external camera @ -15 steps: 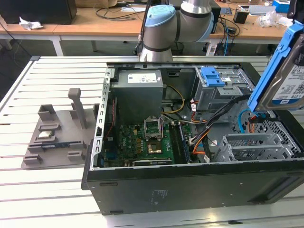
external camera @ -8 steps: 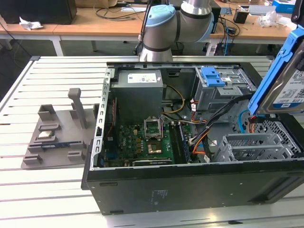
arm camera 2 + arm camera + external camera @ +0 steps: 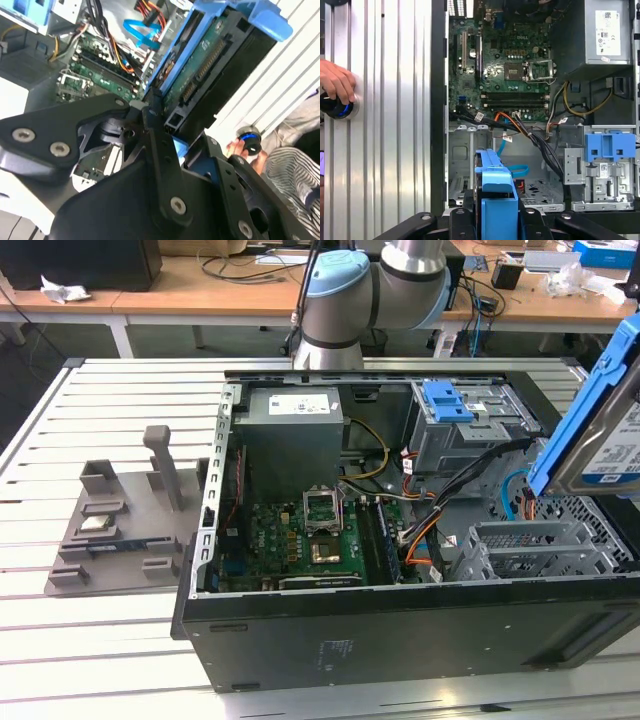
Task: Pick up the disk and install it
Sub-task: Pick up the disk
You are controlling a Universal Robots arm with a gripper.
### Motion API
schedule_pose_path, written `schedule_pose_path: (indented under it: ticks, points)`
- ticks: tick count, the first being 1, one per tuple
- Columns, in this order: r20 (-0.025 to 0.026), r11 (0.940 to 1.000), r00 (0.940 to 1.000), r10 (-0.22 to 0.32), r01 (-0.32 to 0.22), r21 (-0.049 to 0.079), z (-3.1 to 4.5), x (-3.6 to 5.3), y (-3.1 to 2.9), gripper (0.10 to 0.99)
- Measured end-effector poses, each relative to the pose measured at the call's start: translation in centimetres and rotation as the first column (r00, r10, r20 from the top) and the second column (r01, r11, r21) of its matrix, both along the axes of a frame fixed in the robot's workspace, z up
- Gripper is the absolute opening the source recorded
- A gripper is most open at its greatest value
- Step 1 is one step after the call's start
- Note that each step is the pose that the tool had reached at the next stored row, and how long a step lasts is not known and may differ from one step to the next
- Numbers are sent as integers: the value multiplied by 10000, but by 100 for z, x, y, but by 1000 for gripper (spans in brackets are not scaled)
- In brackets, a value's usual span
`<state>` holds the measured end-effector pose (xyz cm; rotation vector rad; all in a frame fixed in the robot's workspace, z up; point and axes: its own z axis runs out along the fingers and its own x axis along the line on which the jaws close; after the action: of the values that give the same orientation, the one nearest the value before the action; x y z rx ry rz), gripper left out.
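Above the slatted desk [image 3: 110,400], your fingers [image 3: 159,150] are clamped on the disk [image 3: 600,430], held steeply tilted, long axis running out from them, over the grey drive cage [image 3: 540,545] in the open computer case [image 3: 400,630].

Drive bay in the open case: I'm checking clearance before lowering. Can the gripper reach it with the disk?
Probably yes: the gripper holds the disk above the uncovered drive bay, though the blue cable and orange wires lie close.
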<state>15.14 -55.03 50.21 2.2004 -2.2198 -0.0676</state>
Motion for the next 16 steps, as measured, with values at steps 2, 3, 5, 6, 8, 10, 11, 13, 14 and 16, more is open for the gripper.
schedule_pose_path:
  ticks: [2, 3, 5, 6, 8, 10, 11, 13, 14, 16]
  points:
    - [0, 10000, 10000, -1, 1, 1, -21, -42, -53, 369]
    - [0, 10000, 10000, -1, 1, -1, -28, -55, -57, 369]
    - [-1, 10000, 10000, -1, 1, 0, -71, -80, -61, 369]
    - [-3, 10000, 10000, -1, 1, 1, -90, -85, -62, 369]
    - [-10, 10000, 10000, 0, 0, -3, -147, -109, -61, 369]
    - [-10, 10000, 10000, 1, -1, -2, -184, -155, -61, 369]
    - [-10, 10000, 10000, 2, -2, 0, -206, -185, -60, 369]
    - [-10, 10000, 10000, 4, -4, -2, -249, -192, -55, 369]
    - [-10, 10000, 10000, 5, -5, 0, -277, -193, -52, 369]
    - [-10, 10000, 10000, 3, -3, 0, -314, -195, -47, 369]
